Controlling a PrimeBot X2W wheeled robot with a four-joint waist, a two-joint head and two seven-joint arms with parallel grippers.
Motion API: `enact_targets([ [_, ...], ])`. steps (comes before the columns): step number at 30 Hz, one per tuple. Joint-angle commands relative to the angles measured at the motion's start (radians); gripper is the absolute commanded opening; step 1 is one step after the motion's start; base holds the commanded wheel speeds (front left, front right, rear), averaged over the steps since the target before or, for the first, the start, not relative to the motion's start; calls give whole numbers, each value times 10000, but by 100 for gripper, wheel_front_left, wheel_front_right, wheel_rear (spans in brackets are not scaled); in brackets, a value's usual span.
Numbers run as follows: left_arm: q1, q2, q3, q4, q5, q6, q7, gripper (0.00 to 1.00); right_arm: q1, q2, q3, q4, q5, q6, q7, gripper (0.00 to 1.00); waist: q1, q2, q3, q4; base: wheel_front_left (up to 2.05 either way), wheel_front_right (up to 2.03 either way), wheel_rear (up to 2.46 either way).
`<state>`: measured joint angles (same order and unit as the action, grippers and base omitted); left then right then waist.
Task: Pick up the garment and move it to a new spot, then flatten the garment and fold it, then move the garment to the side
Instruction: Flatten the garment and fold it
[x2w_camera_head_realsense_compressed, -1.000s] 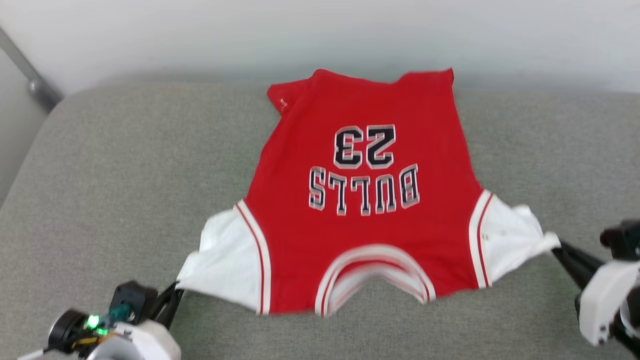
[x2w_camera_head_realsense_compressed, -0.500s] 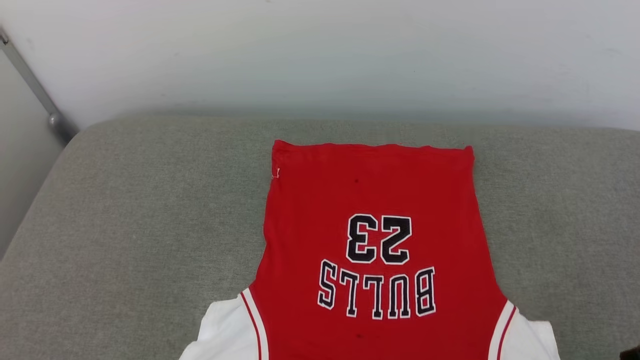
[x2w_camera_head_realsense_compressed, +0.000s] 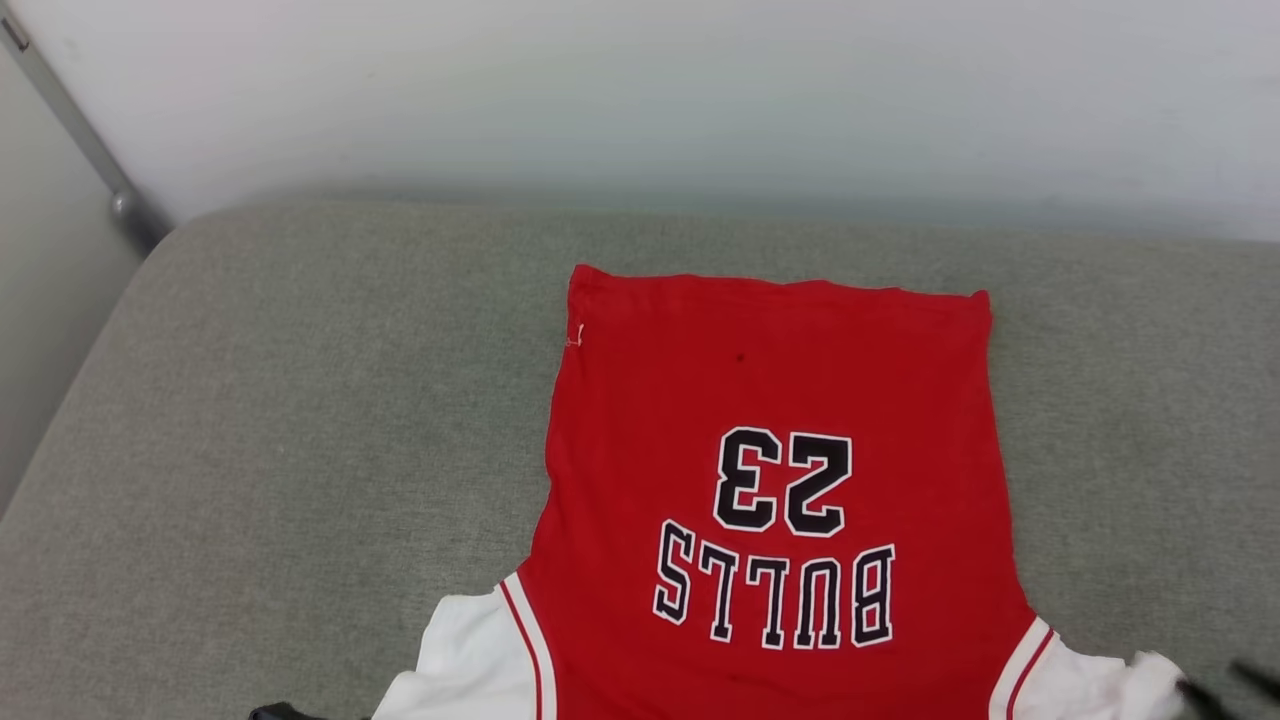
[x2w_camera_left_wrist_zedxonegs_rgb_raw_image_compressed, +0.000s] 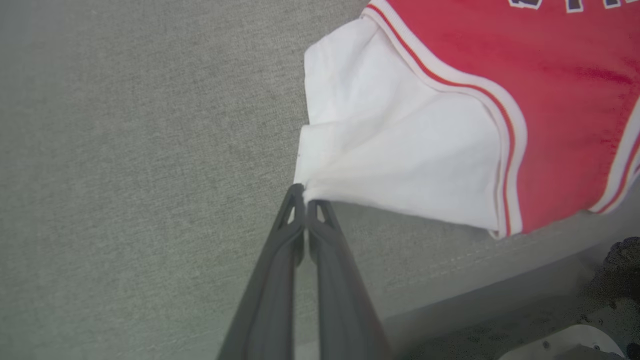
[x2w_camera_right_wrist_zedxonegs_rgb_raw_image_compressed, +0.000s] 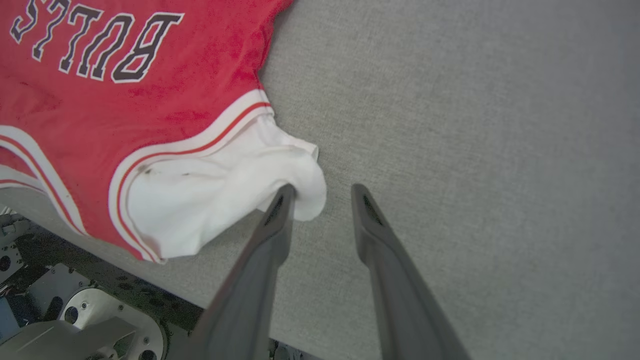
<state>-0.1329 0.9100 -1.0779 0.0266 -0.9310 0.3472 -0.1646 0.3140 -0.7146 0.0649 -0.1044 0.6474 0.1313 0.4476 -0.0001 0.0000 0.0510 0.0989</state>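
Our right pincer (x2w_camera_right_wrist_zedxonegs_rgb_raw_image_compressed: 322, 189) has just parted, letting go of its white sleeve (x2w_camera_right_wrist_zedxonegs_rgb_raw_image_compressed: 210, 200), while our left pincer (x2w_camera_left_wrist_zedxonegs_rgb_raw_image_compressed: 305, 200) stays clamped on the other, so the garment (x2w_camera_head_realsense_compressed: 780, 400) lies spread print-up on the grey cushion (x2w_camera_head_realsense_compressed: 300, 400), seemingly ready for folding.

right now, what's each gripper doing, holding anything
left gripper: closed, fingers pinching the garment by the edge of a white sleeve
right gripper: open, holding nothing; the garment's other sleeve lies against one finger
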Motion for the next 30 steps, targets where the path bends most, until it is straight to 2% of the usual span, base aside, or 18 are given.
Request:
enact_targets([
  [1,-167,-21,23,-76,99,70,-16,0,-329,-95,-242,-185,-27,-11,27,100,1,0,139,118,0,0,0],
  [5,-471,-105,24,-358,412,169,1,0,-1333,-605,-1084,-793,49,-9,341,100,1,0,588,414,0,0,0],
  [10,-975,-204,77,-712,843,297,-52,0,-3525,-1892,-1291,-1357,402,-9,1306,100,1,0,1506,818,0,0,0],
  [16,-1707,-463,137,-1001,1397,304,-136,0,-7011,-3481,209,-1119,1352,-9,3872,100,1,0,2795,1474,0,0,0],
  [17,-2020,-687,130,-1062,1635,282,-191,0,-8749,-3716,1162,-727,1714,-9,5594,100,1,0,3375,1808,0,0,0],
  [20,-2312,-917,133,-1078,1836,250,-263,0,-10322,-3631,2030,-176,1587,-11,7214,100,1,0,3947,2140,0,0,0],
  [23,-2567,-1109,136,-1043,2008,190,-347,0,-11524,-3216,2558,577,1243,-9,8319,100,1,0,4431,2465,0,0,0],
  [30,-2954,-1515,137,-1032,2336,146,-497,0,-12870,-2298,2938,2158,424,-9,9076,100,1,0,5339,3004,0,0,0],
])
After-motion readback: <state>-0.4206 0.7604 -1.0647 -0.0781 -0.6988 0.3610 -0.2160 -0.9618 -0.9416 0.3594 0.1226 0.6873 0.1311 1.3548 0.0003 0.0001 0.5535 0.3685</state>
